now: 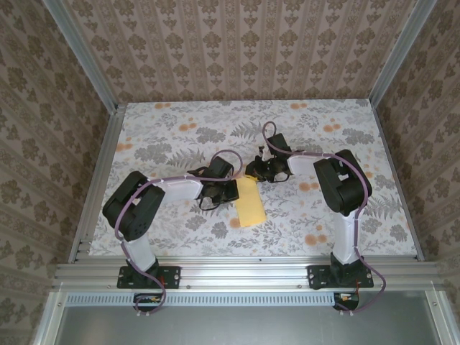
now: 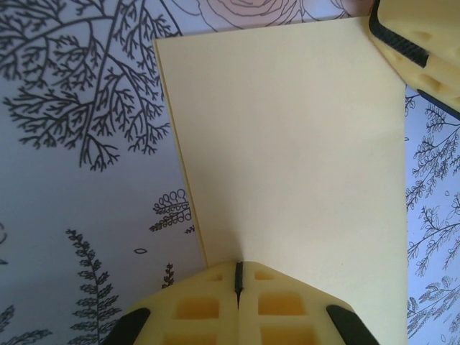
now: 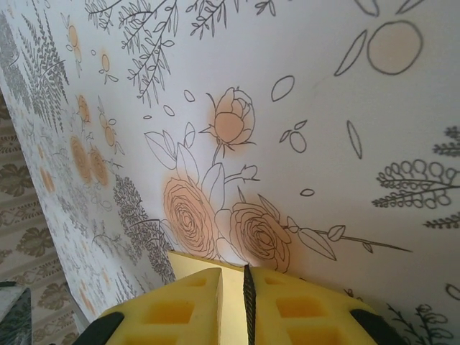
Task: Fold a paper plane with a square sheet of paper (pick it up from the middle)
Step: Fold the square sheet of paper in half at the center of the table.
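Pressure from the closed left gripper (image 2: 238, 272) and the nearly closed right gripper (image 3: 243, 272), close together, apparently pins the folded square sheet of paper (image 2: 287, 144) flat.

No text, label, brand, number or sign can be read anywhere: the square sheet of paper (image 1: 250, 202), at 6 o'clock from the table's (image 1: 180, 136) middle, is plain, and the table carries only printed flowers and ferns
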### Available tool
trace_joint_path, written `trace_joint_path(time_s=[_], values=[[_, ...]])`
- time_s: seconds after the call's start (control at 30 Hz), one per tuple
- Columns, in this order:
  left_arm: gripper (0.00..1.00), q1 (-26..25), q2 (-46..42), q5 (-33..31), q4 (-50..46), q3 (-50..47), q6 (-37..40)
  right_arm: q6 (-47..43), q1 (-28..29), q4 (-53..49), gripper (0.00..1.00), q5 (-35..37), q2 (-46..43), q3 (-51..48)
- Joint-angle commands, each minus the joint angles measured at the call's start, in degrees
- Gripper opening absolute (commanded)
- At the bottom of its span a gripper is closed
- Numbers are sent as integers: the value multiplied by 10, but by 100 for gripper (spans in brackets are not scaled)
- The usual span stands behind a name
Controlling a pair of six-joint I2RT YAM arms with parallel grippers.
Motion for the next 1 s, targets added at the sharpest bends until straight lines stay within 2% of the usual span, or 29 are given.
trace_joint_path(time_s=[0.0,0.2,0.33,0.47,0.63,0.97], values=[[6,-7,38,-28,-82,-20,16,-2,-3,-17,18,18,6,1],[6,-7,36,-35,-93,-14,22,-22,-2,-61,18,49,-2,7],[6,-7,34,-41,-106,-6,29,-39,-3,-85,18,60,-48,11],[6,-7,31,-46,-117,3,38,-54,-2,-87,19,62,-112,-28],[6,-7,32,-47,-125,14,52,-65,4,-85,19,40,-152,-99],[6,-7,33,-45,-137,30,62,-56,13,-54,14,-28,-164,-183]])
